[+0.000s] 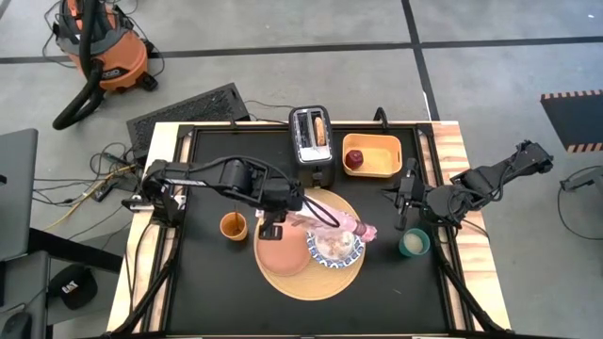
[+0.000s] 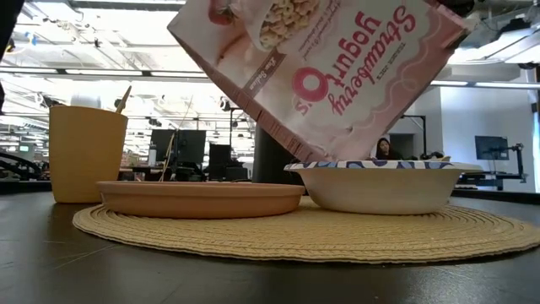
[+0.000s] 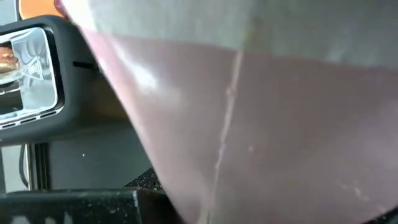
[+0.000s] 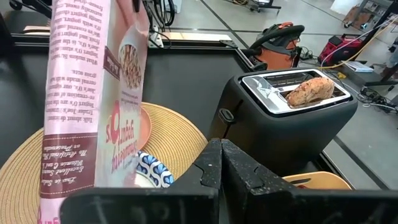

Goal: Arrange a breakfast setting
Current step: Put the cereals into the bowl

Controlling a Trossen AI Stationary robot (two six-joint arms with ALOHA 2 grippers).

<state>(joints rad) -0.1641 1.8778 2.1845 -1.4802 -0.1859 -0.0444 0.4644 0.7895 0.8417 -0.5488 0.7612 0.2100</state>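
Note:
My left gripper [image 1: 285, 211] holds a pink cereal box [image 1: 330, 222] that slants upside down over the blue-and-white dish [image 1: 335, 248]. The box also shows in the low view [image 2: 321, 67]. The dish and the salmon-pink plate [image 1: 283, 254] sit on the round woven mat [image 1: 316, 282]. Round toasted bread [image 4: 309, 91] stands in the black toaster [image 1: 312, 143]. The red apple [image 1: 354, 159] lies in the yellow tray [image 1: 382, 151]. A slim golden spoon handle [image 2: 123, 98] sticks out of an orange cup [image 1: 233, 225]. My right gripper [image 4: 221, 163] is shut and empty near the tray. My left gripper holds the cereal box by its raised end [image 1: 300, 217], coming from the table's left. The box hides the fingers in the left wrist view, so the kind of hold does not show. The box is lifted clear and tilts down, its lower end [image 2: 337, 156] just above the dish's rim.
A pale green cup [image 1: 414, 244] stands at the right of the mat, close below my right gripper. The toaster and the yellow tray line the far edge. The black table top has free room at the near left and near right.

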